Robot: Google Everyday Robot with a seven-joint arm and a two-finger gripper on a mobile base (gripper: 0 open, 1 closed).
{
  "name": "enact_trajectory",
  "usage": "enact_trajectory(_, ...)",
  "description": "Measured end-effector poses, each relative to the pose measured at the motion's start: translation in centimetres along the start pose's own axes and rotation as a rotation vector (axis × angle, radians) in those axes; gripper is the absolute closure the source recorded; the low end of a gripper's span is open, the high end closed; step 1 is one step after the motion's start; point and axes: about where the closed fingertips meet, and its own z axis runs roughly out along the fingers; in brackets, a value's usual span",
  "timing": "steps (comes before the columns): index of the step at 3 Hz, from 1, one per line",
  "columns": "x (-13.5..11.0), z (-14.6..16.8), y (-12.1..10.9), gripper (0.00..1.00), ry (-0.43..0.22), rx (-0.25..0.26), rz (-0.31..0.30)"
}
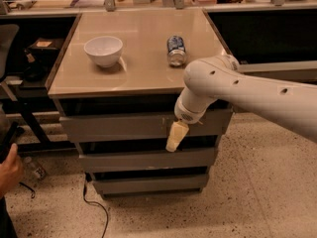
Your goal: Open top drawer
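Observation:
The top drawer (119, 126) is a wide grey handleless front just under the tan tabletop, with small white scratches near its middle and right. It looks shut, flush with the cabinet. My gripper (176, 136) hangs from the white arm (237, 90) in front of the drawer's right half, its cream-coloured fingers pointing down past the drawer's lower edge. The arm passes above the drawer's right end.
A white bowl (103, 49) and a can on its side (176, 50) rest on the tabletop (138, 73). Two shorter grey drawers (143, 160) sit below. A cable (94, 202) trails on the speckled floor. A person's hand (9, 170) is at the left edge. Dark shelving stands on both sides.

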Motion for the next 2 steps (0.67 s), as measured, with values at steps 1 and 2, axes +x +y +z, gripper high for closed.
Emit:
enact_trajectory(1,-0.7,1.3,-1.0,0.00,0.000,0.001,-0.014)
enact_trajectory(2,-0.8,2.6,-0.8,0.00,0.004,-0.018,-0.021)
